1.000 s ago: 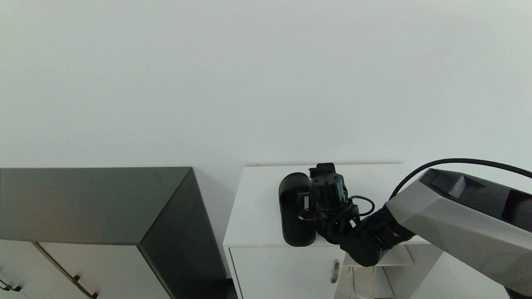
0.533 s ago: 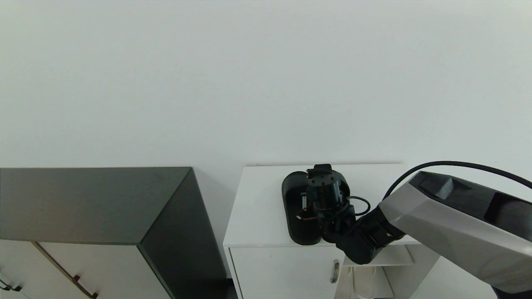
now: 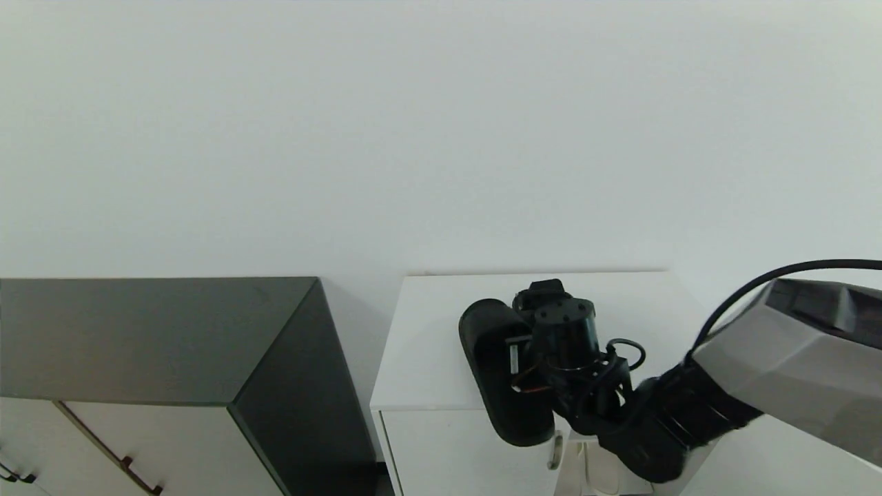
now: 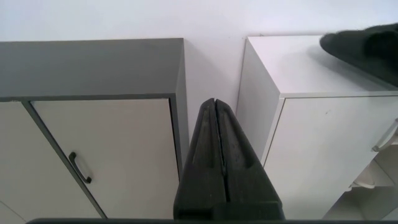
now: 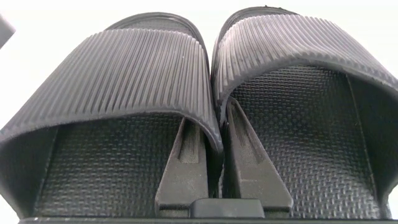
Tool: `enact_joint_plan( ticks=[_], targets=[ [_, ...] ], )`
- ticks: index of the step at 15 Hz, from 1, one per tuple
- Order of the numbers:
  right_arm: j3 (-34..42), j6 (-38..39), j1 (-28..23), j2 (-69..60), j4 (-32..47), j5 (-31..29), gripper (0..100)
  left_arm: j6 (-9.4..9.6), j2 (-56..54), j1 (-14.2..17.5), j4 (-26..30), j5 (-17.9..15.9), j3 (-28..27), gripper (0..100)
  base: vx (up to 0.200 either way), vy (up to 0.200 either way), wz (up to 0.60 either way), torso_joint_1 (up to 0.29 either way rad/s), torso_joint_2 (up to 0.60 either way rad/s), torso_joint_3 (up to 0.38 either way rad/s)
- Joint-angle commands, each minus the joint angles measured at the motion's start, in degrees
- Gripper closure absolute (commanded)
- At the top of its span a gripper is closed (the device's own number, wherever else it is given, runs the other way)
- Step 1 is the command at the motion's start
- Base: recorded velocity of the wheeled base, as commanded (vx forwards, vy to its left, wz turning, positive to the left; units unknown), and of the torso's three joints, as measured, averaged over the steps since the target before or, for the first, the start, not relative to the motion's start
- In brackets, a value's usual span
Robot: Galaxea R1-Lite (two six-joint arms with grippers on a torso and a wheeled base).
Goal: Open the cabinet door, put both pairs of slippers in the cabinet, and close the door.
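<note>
Slippers (image 5: 143, 81), two black, pinched by two fingers (image 5: 183, 165)

Wall: you face a plain pale wall (image 3: 441, 138), unbroken from edge to edge, running behind the furniture.
Low unit: on your left in the head view stands a low unit (image 3: 158, 337) with a dark grey matt top, its back against that wall.
Side panel: its side panel (image 3: 303, 420) is darker, near black, dropping straight from the top's near corner.
Fronts: you see cream door fronts (image 4: 106, 155) under the top, edged in dark trim.
Handles: a slim dark bar handle (image 4: 81, 168) sits on one front; the head view gives you a second bar handle (image 3: 141, 480) at the bottom edge.
Light: soft and even; a faint shadow (image 3: 358, 303) lies on the wall just beside the unit.
</note>
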Motion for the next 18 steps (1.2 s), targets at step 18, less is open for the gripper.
enact_joint_plan(
  ticks=[18],
  targets=[
    [23.5, -3.8, 1.4, -21.3, -0.8, 19.5, 100, -0.1, 0.1, 0.0, 0.0, 0.0, 0.0, 100, -0.067, 0.0, 0.0, 0.002, 0.0, 0.001]
  ],
)
